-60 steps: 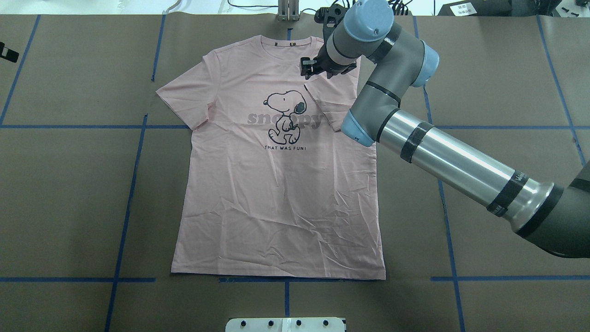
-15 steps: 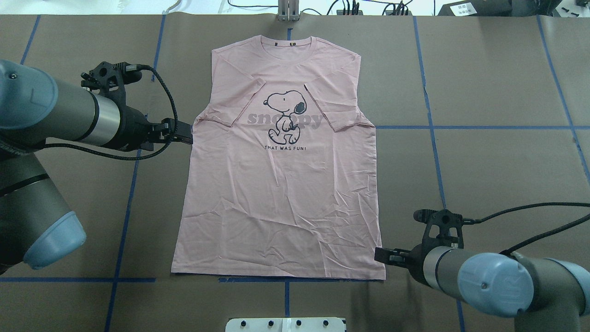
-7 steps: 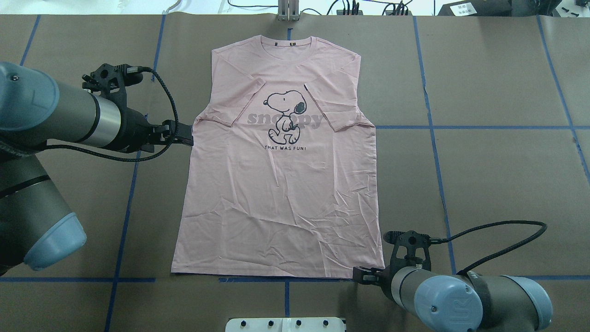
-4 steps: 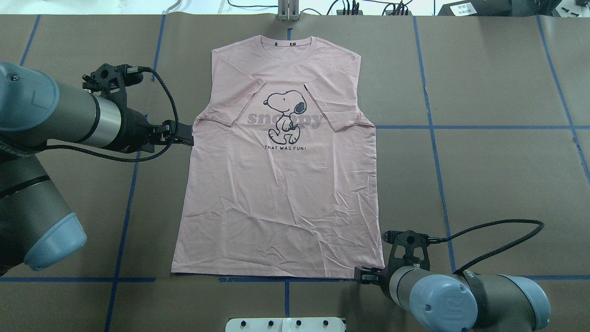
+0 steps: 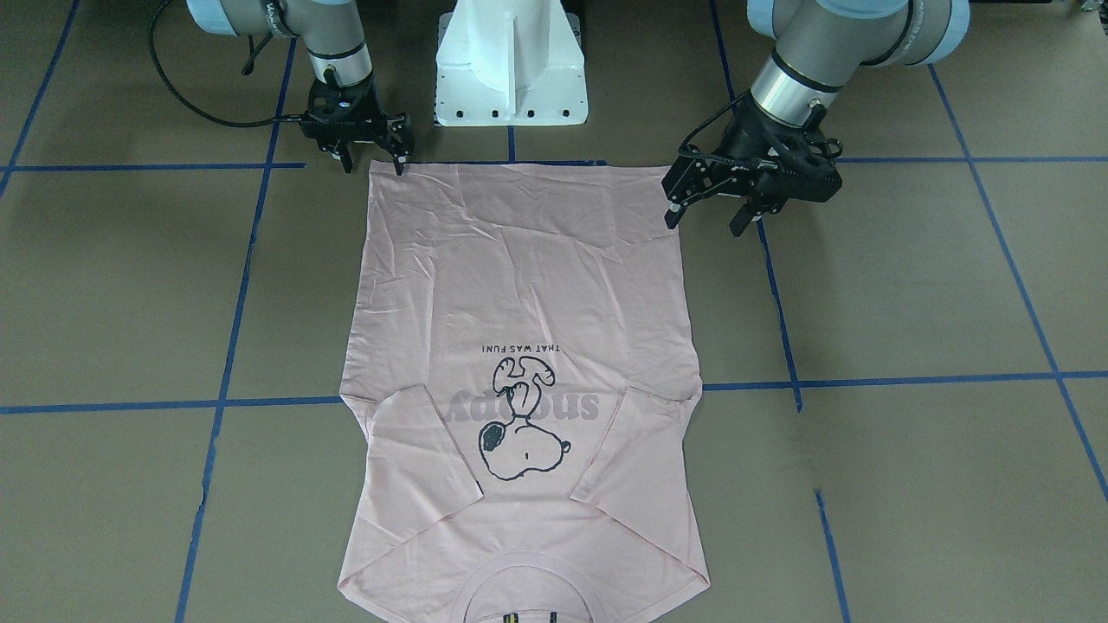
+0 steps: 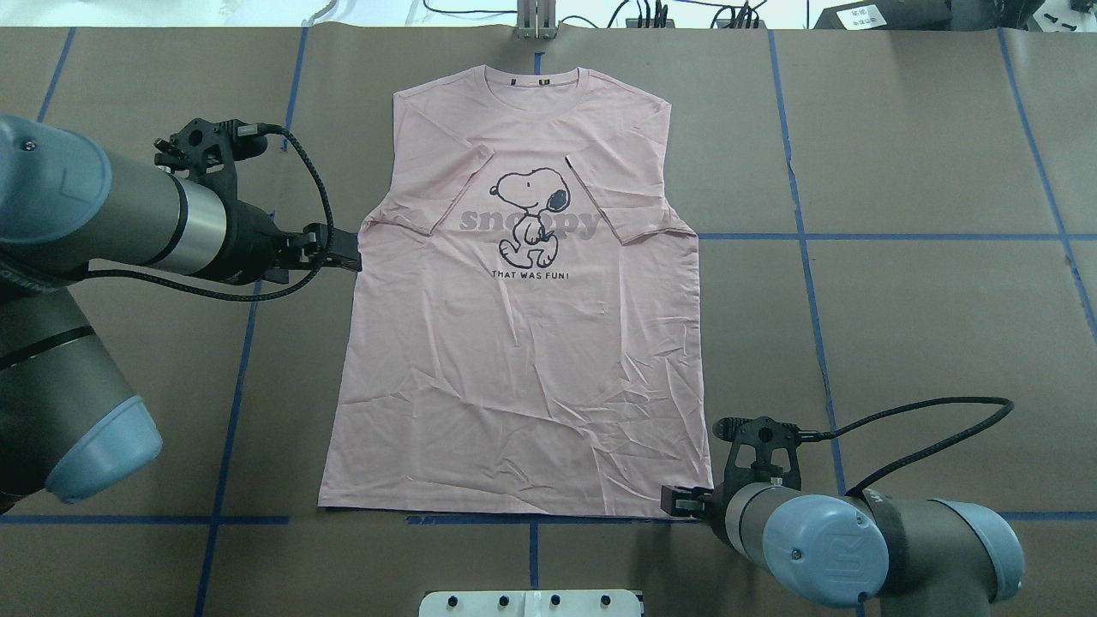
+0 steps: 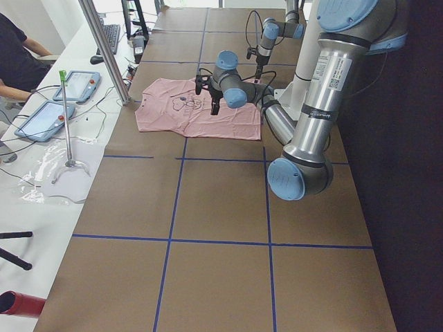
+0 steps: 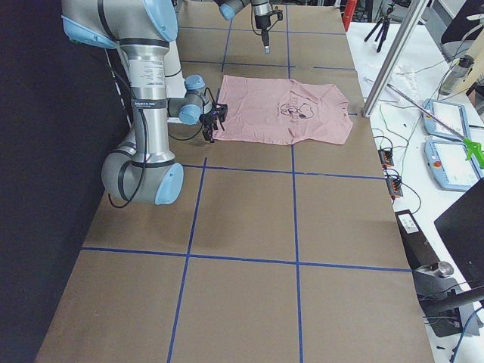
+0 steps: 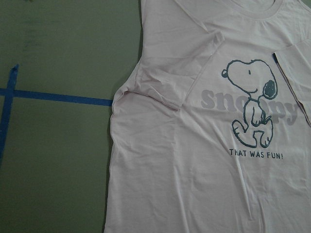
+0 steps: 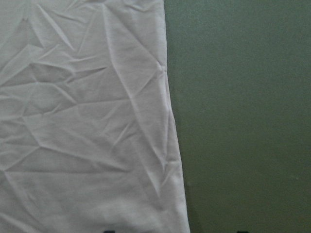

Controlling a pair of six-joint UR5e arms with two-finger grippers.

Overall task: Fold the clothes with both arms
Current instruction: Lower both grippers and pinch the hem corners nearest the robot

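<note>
The pale pink T-shirt [image 6: 514, 360] lies flat and face up, collar at the far side, both sleeves folded in over the chest; it also shows in the front view [image 5: 519, 277]. My left gripper [image 6: 351, 255] is open and empty, held above the table beside the shirt's left edge at armpit height [image 5: 702, 223]. My right gripper [image 6: 673, 504] is open at the hem's right corner [image 5: 374, 168], low by the cloth. The right wrist view shows the shirt's side edge [image 10: 165, 121] between the jaws. The left wrist view looks down on the folded left sleeve [image 9: 175, 73].
Brown paper with blue tape lines [image 6: 806, 248] covers the table. The white pedestal base [image 5: 511, 61] stands just behind the hem. A metal post [image 6: 536, 19] stands beyond the collar. Tablets [image 7: 76, 86] and a seated person [image 7: 17, 55] are past the far edge.
Since 8 seconds ago the left sleeve has been folded in, the right arm has moved from the collar to the hem's right corner, and the left arm has come in. In the last second hardly anything moves.
</note>
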